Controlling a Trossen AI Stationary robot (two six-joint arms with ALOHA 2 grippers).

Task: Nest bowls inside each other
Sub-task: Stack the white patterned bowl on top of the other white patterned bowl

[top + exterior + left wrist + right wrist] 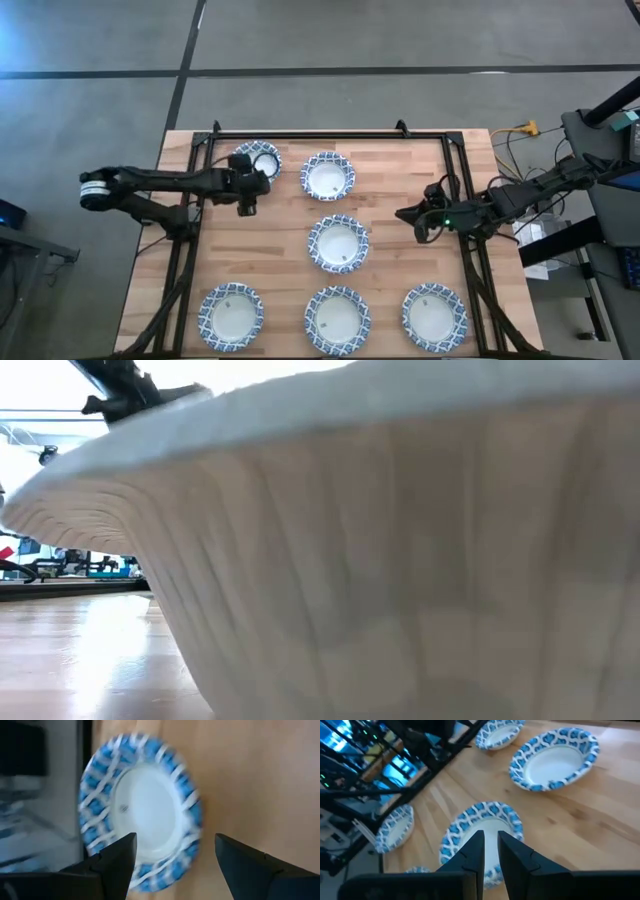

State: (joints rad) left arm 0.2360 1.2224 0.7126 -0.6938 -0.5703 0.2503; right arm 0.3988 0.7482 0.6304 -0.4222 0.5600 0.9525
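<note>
High view: six bowls lie apart on the wooden table: one at the far left corner, partly covered by the left gripper, one beside it, one in the middle, and three along the near edge. Bare wood lies between the middle bowl and the right gripper, which reaches in from the right edge.

Low view: one bowl's ribbed outside fills nearly everything, hiding the rest; only a strip of table and a bit of dark arm at the upper left show.

Left wrist view: blurred, the corner bowl lies next to the table's edge, the fingers spread wide apart over it.

Right wrist view: the fingers stand close together with a narrow gap, pointing at the middle bowl; other bowls lie beyond, one cut off at the picture's edge.
</note>
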